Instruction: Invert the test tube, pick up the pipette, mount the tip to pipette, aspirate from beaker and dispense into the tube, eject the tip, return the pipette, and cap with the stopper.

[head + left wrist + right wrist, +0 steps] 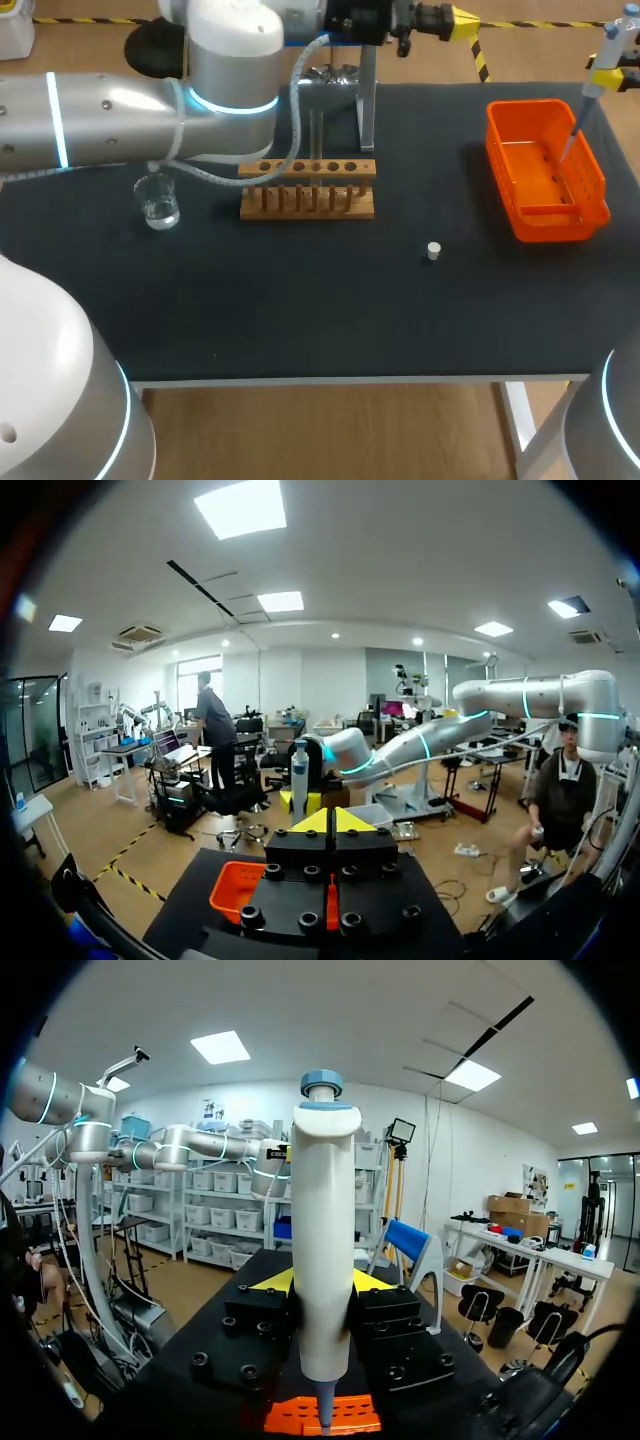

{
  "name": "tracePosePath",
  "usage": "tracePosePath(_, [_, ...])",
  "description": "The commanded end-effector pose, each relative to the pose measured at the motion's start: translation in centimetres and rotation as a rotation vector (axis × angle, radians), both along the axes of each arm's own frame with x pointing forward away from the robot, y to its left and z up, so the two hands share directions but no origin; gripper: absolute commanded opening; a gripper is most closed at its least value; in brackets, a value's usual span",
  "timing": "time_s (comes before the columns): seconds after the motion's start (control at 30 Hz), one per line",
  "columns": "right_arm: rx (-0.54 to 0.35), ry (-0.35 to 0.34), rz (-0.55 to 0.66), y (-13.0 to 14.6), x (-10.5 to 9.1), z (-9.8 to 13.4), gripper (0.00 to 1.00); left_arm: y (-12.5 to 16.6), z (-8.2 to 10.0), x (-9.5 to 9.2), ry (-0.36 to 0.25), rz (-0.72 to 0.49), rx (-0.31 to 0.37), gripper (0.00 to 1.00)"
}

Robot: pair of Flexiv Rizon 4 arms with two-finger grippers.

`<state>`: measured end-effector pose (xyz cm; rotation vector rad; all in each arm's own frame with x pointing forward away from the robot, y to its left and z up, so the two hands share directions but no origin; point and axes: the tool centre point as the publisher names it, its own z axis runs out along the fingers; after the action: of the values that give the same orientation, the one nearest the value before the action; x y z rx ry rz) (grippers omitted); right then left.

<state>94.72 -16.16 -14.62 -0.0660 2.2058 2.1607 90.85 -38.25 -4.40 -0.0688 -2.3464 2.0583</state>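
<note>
Grips a white pipette [322, 1210] in the right gripper [604, 74] at the far right of the black table [300, 310], fingers clamped on its body from both sides. Holds it close to upright, long axis slightly tilted, blue-capped plunger end up, narrow end pointing down over the orange basket [545, 215]. Shows the left gripper [334, 820] at the far edge, yellow tips pressed together on nothing. Shows a wooden rack [307, 203] mid-table with a glass test tube [317, 140] upright in it, a beaker [158, 203] of clear liquid to its left, and a small white stopper [433, 251] lying alone, nearer and right of the rack
</note>
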Motion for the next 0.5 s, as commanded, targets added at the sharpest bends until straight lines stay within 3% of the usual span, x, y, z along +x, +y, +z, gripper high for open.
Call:
tracePosePath(0.03, [-0.004, 0.0, -0.001, 0.0, -0.1, 0.1, 0.0, -3.2, 0.3, 0.4, -0.013, 0.01, 0.038, 0.0])
tracePosePath(0.5, [-0.004, 0.0, -0.001, 0.0, -0.1, 0.1, 0.0, -8.5, 1.2, 1.4, -0.061, 0.023, -0.008, 0.0])
